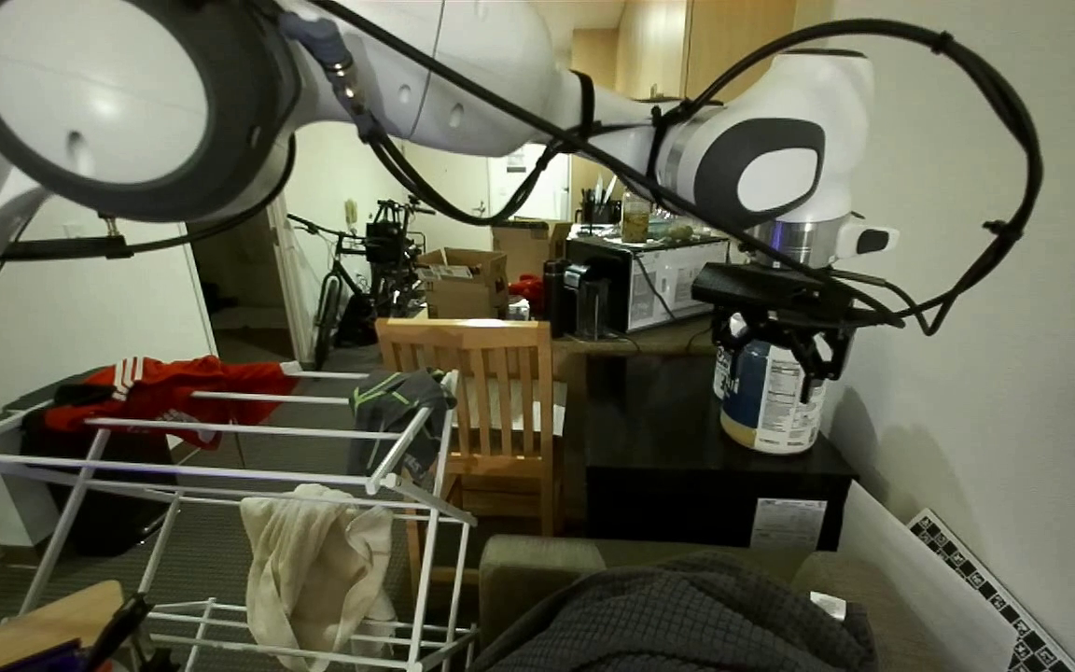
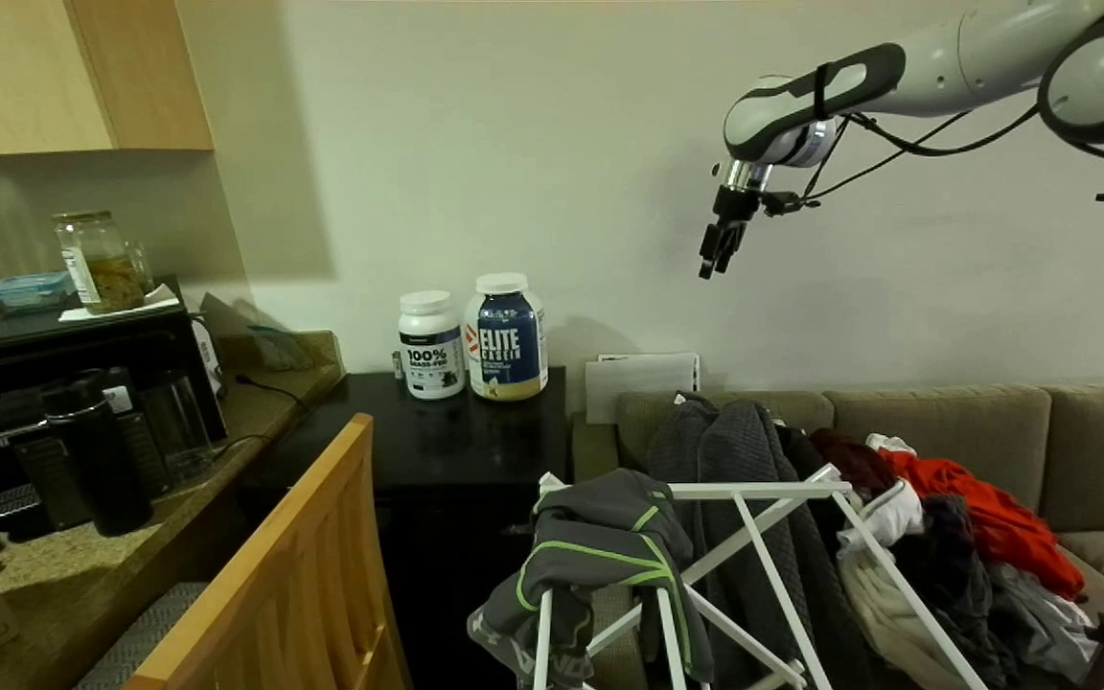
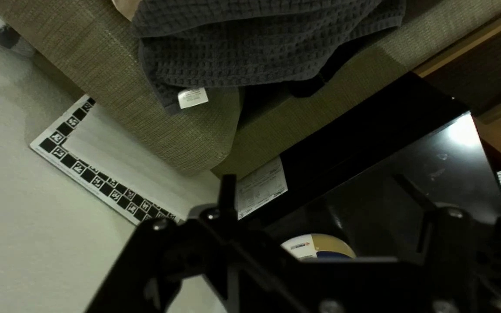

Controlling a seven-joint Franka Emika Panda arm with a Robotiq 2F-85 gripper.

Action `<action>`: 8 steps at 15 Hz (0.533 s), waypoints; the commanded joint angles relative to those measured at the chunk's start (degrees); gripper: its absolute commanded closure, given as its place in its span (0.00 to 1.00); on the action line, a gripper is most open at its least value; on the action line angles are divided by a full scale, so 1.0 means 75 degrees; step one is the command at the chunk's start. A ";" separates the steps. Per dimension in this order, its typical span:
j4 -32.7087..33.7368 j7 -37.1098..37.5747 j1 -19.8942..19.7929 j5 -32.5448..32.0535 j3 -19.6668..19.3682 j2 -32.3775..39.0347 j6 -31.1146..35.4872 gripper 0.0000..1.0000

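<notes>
My gripper (image 2: 713, 268) hangs in the air, fingers downward, in front of the wall. In the wrist view its dark fingers (image 3: 228, 193) stand wide apart, and nothing is held between them. A large blue and white jar with a gold base, lettered "Elite Casein" (image 2: 504, 340), stands upright on a black cabinet (image 2: 399, 450). Beside it is a smaller white jar (image 2: 431, 350) with a black band. The gripper is apart from both, higher up and off to the right in that exterior view. Only the big jar's lower edge (image 3: 331, 245) shows in the wrist view; the gripper body hides the rest.
A sofa (image 2: 935, 431) with a dark grey towel (image 1: 696, 616) and heaped clothes is below. A white drying rack (image 1: 248, 467) and a wooden chair (image 1: 467, 392) stand near. A checker-edged board (image 3: 102, 182) leans by the wall (image 3: 24, 243).
</notes>
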 commanded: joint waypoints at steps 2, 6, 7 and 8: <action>0.0570 0.0932 0.0582 -0.0414 0.0103 0.0783 0.0214 0.00; 0.1117 0.2036 0.1146 -0.0790 0.0060 0.1493 0.0295 0.00; 0.1236 0.2246 0.1253 -0.0893 0.0043 0.1644 0.0299 0.00; 0.1328 0.2514 0.1371 -0.1001 0.0000 0.1781 0.0297 0.00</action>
